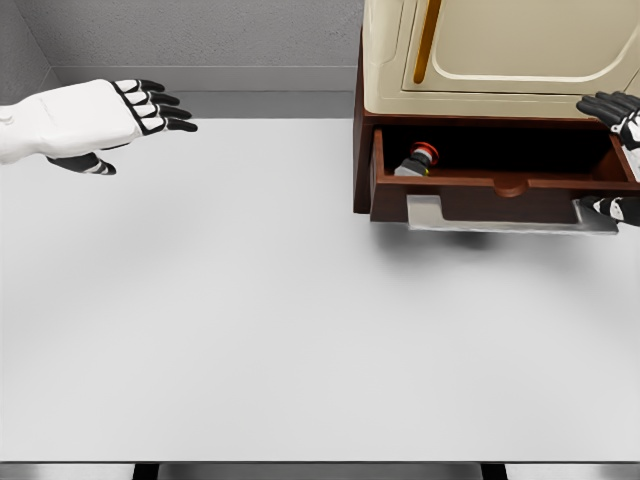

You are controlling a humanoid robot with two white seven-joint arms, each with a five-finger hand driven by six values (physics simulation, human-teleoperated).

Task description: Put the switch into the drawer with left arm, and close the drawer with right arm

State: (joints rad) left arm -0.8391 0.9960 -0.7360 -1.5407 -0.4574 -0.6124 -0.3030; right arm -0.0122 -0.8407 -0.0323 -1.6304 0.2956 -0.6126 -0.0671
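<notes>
So the switch [418, 160], a little grey box with a red button on top, is already sitting inside the open drawer [500, 185], over toward its left end and tilted a bit just behind the front. It's the only thing visible in there. The left hand [128, 112] is way off on the other side, hovering above the far left of the white tabletop [250, 320], well apart from the switch, with its black fingers stretched out flat and holding nothing. The drawer is a dark reddish-brown wooden one, pulled out from the bottom of a cream-coloured cabinet [500, 50], and there's a grey metal bit [510, 215] showing under its front edge. The right hand [620, 150] is only partly in frame at the right edge, right by the drawer's right end, fingers showing above and below the front corner; can't really tell whether it's gripping or just resting there.
</notes>
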